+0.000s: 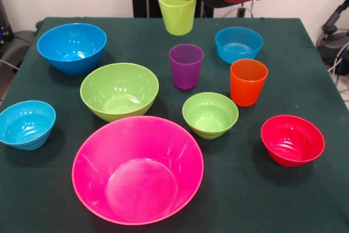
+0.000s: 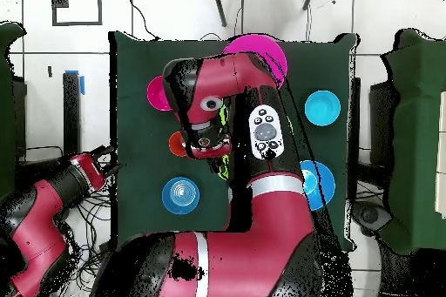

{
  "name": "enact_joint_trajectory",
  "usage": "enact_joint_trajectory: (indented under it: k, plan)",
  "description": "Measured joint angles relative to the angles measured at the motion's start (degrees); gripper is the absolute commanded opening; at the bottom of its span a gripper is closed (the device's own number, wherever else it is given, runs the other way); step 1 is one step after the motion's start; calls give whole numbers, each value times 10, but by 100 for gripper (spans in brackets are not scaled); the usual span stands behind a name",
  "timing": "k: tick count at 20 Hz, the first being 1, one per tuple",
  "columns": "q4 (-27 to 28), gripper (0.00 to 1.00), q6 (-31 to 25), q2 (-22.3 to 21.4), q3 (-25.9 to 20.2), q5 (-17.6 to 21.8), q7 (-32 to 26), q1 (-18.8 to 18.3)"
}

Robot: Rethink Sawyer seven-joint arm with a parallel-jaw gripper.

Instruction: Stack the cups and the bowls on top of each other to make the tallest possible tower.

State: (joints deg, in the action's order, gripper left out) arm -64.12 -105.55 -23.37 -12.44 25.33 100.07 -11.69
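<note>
1. You are looking at a robotics lab: a red and black arm point(image 2: 228, 93) reaches over a table point(image 1: 305, 195) draped in dark green cloth.
2. A second red arm point(image 2: 52, 202) and loose cables point(image 1: 332, 53) sit beside it on a pale tiled floor point(image 2: 78, 41).

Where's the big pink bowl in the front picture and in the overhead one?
Front view: the pink bowl sits at bottom centre.
Overhead view: it is at top centre of the table, partly hidden by the arm.
Shared landmark: the small light-blue bowl, left of it in front, right of it overhead.
</note>
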Motion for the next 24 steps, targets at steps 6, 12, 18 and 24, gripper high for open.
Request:
enact_joint_trajectory:
  k: [6, 12, 18, 24]
  plan:
    - [15, 0, -19, 17, -7, 0, 0, 16]
    - [16, 0, -23, 21, -22, 0, 0, 24]
    - [16, 0, -23, 21, -31, 0, 0, 21]
    - [17, 0, -22, 22, -37, 0, 0, 10]
